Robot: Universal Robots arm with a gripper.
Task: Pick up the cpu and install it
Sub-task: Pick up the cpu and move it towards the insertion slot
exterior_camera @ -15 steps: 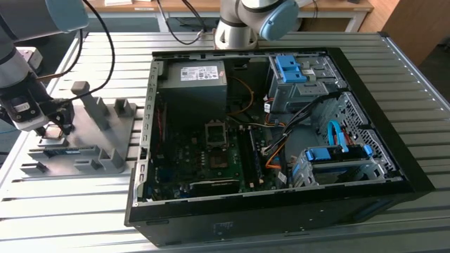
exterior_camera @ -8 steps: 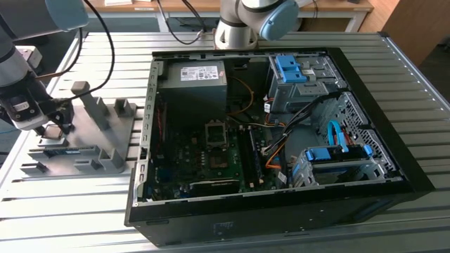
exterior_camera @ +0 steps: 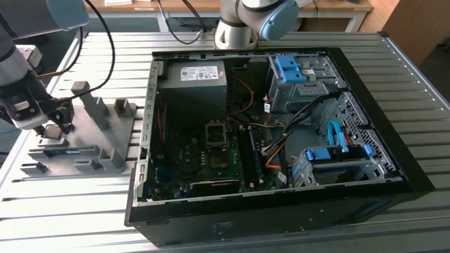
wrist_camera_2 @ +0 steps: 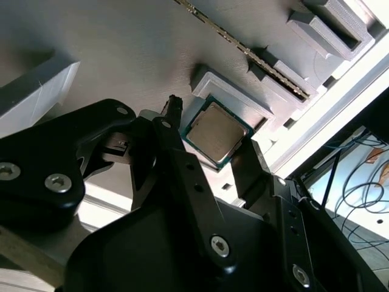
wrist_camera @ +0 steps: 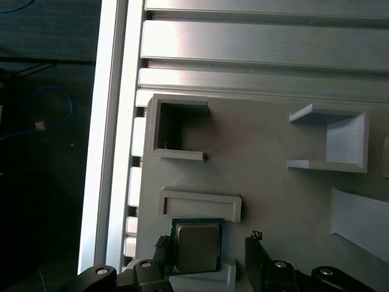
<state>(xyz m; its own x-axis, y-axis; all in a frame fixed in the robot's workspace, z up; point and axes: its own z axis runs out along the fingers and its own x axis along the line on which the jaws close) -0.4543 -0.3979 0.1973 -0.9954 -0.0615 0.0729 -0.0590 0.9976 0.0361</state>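
**Item 1, gripper** [exterior_camera: 54, 125]. At the exterior view's left edge, hanging low over the grey fixture plate [exterior_camera: 105, 143]. In both wrist views I see its two black fingers [wrist_camera_2: 176, 131] spread apart, one on each side of the cpu [wrist_camera_2: 214, 132], nothing pinched between them. In the first wrist view one fingertip [wrist_camera: 161, 242] sits just beside the chip's edge; the other stands a little off from it.

**Item 2, cpu** [exterior_camera: 50, 132]. Lying flat, metal face up, in a shallow raised pocket of the fixture plate, directly under the gripper [wrist_camera: 208, 238]. I count it as not lifted.

**Item 3, fixture plate** [wrist_camera: 273, 201]. Grey, with raised brackets and open pockets; it rests on the slatted aluminium table [exterior_camera: 422, 105].

**Item 4, memory stick** [exterior_camera: 67, 152]. Thin, green, set on edge in a slot of the same plate, near the cpu [wrist_camera: 196, 246] but apart from it.

**Item 5, computer case** [exterior_camera: 281, 213]. Black, lying open at the centre of the exterior view, well apart from the gripper [wrist_camera_2: 213, 137].
- motherboard [exterior_camera: 211, 158], with the square cpu socket [exterior_camera: 214, 130] showing
- grey power supply [exterior_camera: 193, 79], upper middle
- blue-tabbed drive bays [exterior_camera: 288, 68], on the exterior view's right
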